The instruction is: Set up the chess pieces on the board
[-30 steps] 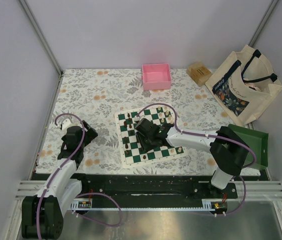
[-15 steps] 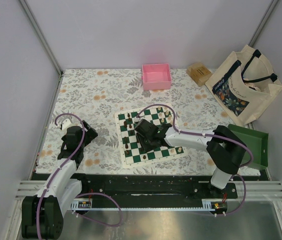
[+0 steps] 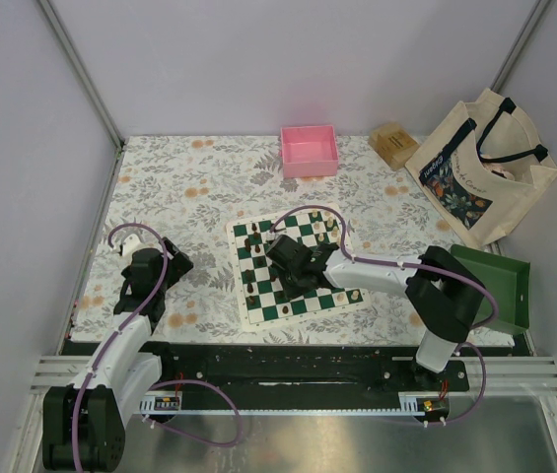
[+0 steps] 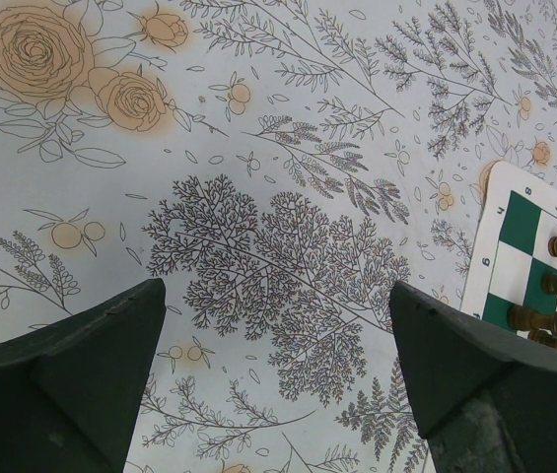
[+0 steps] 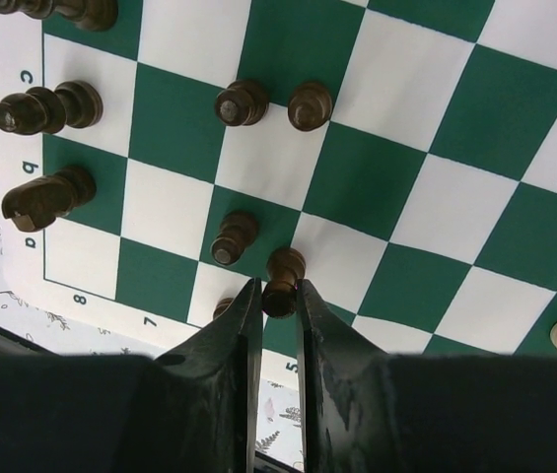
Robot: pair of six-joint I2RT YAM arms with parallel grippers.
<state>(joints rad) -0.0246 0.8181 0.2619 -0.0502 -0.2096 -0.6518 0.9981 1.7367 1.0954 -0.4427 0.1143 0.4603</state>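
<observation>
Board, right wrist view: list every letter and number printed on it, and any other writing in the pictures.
"c": left border of the board.
"b", upside down: same border, below it.
"8", "7", "5": bottom border.
Tote bag lettering: too small to read.

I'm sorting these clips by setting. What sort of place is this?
Probably a robot lab test cell, not a home: plain panels in metal framing enclose the table, a left arm and a right arm are bolted to a rail at its edge, and a chessboard is laid out.
</observation>
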